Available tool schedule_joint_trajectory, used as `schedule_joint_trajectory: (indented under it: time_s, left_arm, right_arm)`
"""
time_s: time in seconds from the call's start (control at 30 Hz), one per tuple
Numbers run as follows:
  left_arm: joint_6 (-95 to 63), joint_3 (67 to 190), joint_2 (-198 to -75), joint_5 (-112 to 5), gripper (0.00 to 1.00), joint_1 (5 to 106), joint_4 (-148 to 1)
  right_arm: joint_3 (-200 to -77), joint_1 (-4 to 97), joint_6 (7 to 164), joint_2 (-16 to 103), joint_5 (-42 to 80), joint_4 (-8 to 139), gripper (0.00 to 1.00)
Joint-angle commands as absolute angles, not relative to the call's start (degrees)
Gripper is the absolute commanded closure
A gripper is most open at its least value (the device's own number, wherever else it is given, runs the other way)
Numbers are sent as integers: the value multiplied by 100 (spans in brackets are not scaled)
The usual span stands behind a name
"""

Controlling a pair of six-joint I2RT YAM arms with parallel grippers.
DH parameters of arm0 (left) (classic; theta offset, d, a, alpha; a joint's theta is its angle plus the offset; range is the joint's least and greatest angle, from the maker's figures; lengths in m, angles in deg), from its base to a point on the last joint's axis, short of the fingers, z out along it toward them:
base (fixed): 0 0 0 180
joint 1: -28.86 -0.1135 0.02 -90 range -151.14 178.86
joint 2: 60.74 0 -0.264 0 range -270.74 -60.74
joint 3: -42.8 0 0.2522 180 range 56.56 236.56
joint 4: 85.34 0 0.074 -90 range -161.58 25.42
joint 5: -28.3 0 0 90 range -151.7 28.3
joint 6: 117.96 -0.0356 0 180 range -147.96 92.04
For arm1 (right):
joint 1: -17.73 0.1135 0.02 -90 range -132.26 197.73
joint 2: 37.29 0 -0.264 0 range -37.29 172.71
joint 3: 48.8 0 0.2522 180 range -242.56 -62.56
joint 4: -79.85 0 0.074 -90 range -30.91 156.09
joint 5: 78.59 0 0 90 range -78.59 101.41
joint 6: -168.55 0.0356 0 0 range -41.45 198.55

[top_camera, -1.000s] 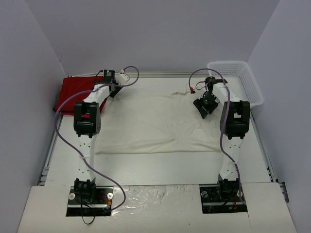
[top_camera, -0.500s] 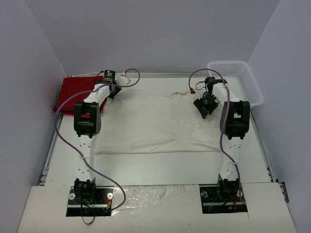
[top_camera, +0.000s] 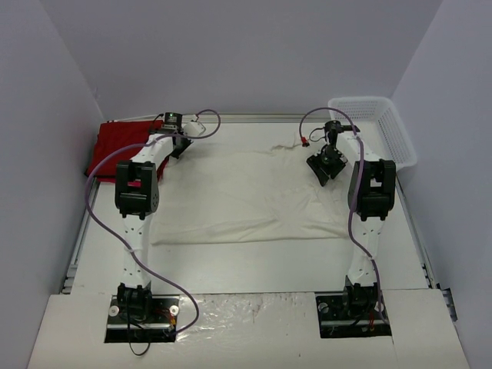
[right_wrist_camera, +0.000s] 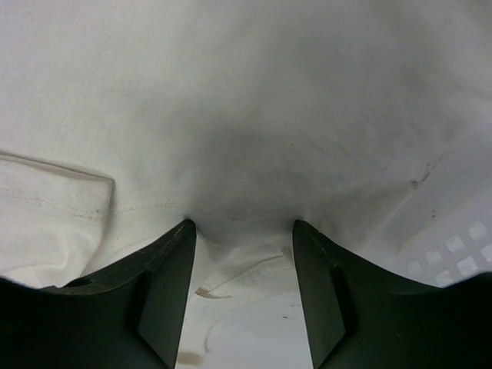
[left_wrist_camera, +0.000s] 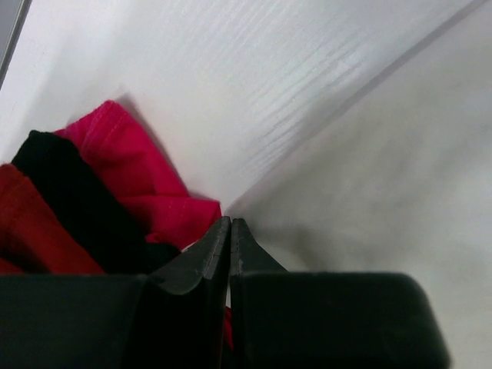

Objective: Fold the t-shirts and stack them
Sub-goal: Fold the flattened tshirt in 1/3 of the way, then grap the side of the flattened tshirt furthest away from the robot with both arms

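Note:
The cream-white t-shirt (top_camera: 246,196) lies spread flat across the middle of the table. Red t-shirts (top_camera: 115,146) are piled at the far left edge. My left gripper (top_camera: 178,146) is at the cream shirt's far left corner. In the left wrist view the left gripper (left_wrist_camera: 231,221) is shut, its tips pinched at the edge of the cream cloth (left_wrist_camera: 384,169), with red cloth (left_wrist_camera: 146,177) just to the left. My right gripper (top_camera: 321,171) is at the far right corner. In the right wrist view the right gripper (right_wrist_camera: 243,224) stands open, pressed down astride a raised hem of the cream shirt (right_wrist_camera: 246,92).
A white mesh basket (top_camera: 384,127) stands at the far right corner, and its mesh (right_wrist_camera: 461,254) shows beside the right fingers. Something black (left_wrist_camera: 61,192) lies among the red cloth. Bare white table (left_wrist_camera: 192,69) runs beyond the shirt's far edge. Purple cables loop off both arms.
The left gripper has closed at the cream shirt's far left corner. The right gripper has barely moved and stays open.

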State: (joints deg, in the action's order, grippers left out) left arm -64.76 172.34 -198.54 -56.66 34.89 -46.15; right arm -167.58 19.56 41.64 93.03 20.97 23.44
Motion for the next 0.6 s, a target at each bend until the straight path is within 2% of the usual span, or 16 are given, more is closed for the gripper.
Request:
schedule_joint_trajectory:
  time_s: [0.0,0.27,0.43,0.57]
  left_arm:
    - [-6207,16968,-19232,-5896,97,3545,-4828]
    - [-5978,16844,-19003,-6082,98,3581,-5128]
    - [-6031,16757,-18906,-6108,98,3633,-5145]
    - [-6066,16765,-18924,-6117,98,3651,-5180]
  right_arm:
    - [-16785,1888,4356,8980,1862,2776,51]
    - [-17594,1914,4734,9094,2046,3164,51]
    - [-17358,2072,4612,8849,2187,3094,45]
    - [-17426,2090,4603,9023,2178,3129,47]
